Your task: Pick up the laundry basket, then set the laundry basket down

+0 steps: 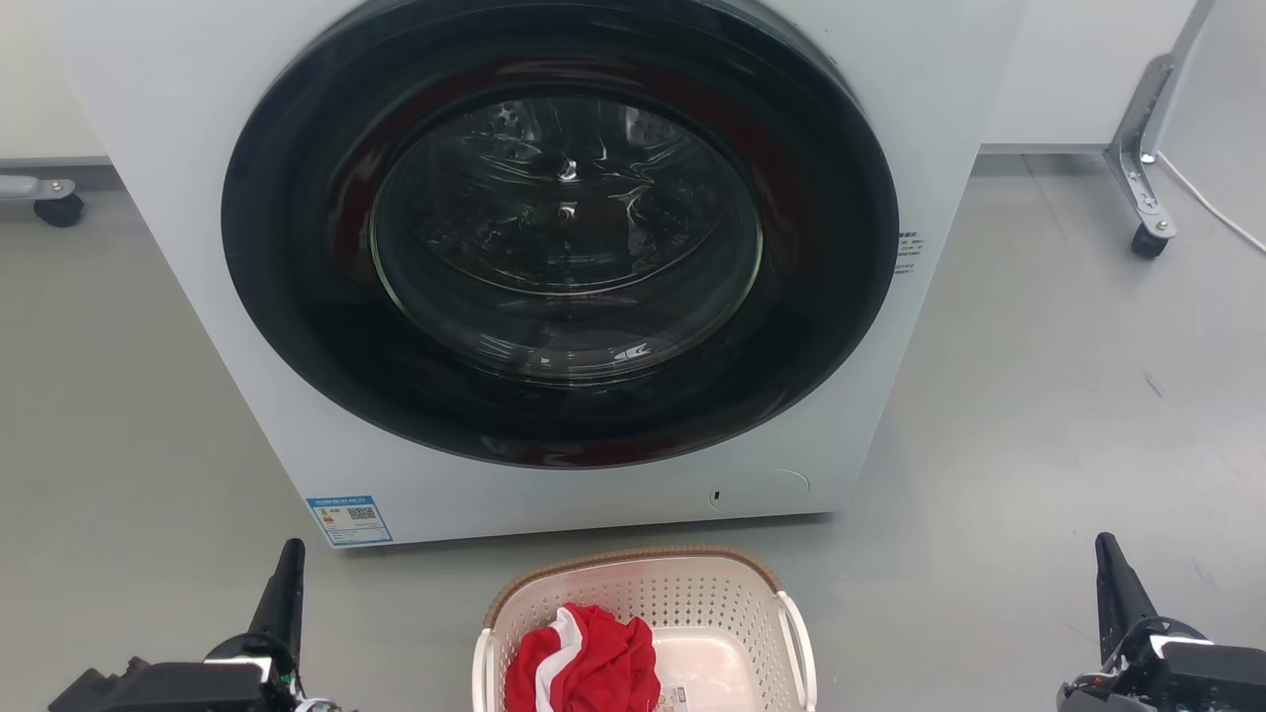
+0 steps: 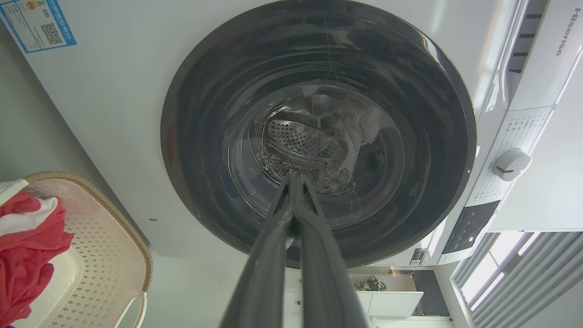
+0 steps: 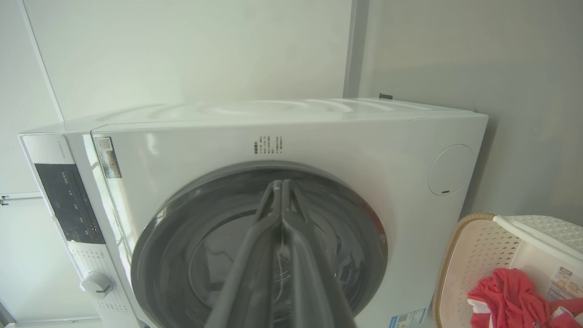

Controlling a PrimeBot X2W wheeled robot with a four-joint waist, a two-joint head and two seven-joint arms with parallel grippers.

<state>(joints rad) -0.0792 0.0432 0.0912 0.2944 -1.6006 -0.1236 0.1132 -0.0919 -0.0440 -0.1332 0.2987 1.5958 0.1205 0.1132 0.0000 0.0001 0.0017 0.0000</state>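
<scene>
The laundry basket [image 1: 692,593] stands on the grey floor [image 1: 1039,445] at the bottom middle of the head view, its near end cut off by the frame's lower edge. A red and white cloth [image 1: 584,663] lies bunched in its left half, a small label [image 1: 675,698] beside it on the basket's bottom. The brown far rim stops just short of the washing machine [image 1: 920,119], a narrow strip of floor between them. The left gripper [image 1: 292,554] and right gripper [image 1: 1108,546] point up the view well out to either side, bare floor between each and the basket's white loop handles [image 1: 797,643]. Both have their fingers pressed together, holding nothing. Open floor runs wide past both sides of the machine; a caster [image 1: 1147,242] stands far back on the right.
</scene>
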